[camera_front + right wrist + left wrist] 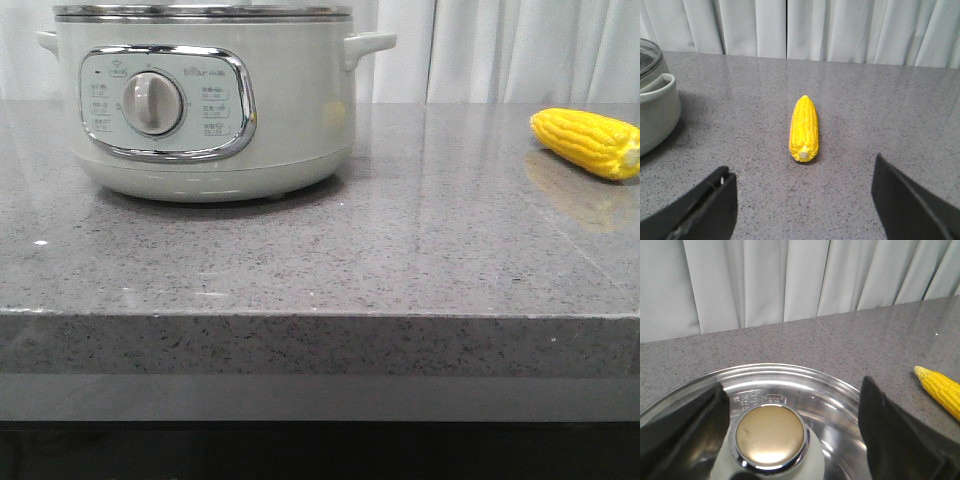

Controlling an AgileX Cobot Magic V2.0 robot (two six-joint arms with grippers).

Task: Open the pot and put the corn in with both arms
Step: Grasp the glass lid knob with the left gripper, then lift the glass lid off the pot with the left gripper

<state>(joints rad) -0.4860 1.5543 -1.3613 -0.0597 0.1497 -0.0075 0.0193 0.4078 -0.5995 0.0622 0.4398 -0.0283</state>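
the big round pale grey-green cooking pot (205, 95) with two side handles and a silver dial sat on the speckled grey stone counter (380, 250), on the left side. its clear glass lid (825, 400) with the shiny round knob (771, 436) was on top, so the pot was not open yet. the little bright yellow corn cob (587, 141) lay on the counter, well apart from the pot, over on the right. so no part of the job looked done. the lid had to come off and the corn had to go in.

the left gripper (790, 440) hung right over the lid. its black fingers (890, 430) were spread wide, one on each side of the knob, and they did not touch it. it looked ready to close on the knob.

the right gripper (802, 200) hung near the corn. its jaws were spread wide too and held nothing.

the corn lay flat on its side. in the right wrist view its long way ran straight away from the gripper. the cut stub end was nearest the gripper and the pointy tip was toward the white curtain (840, 30). in the front view the stub end was at the right, and the cob tipped a bit across the counter.
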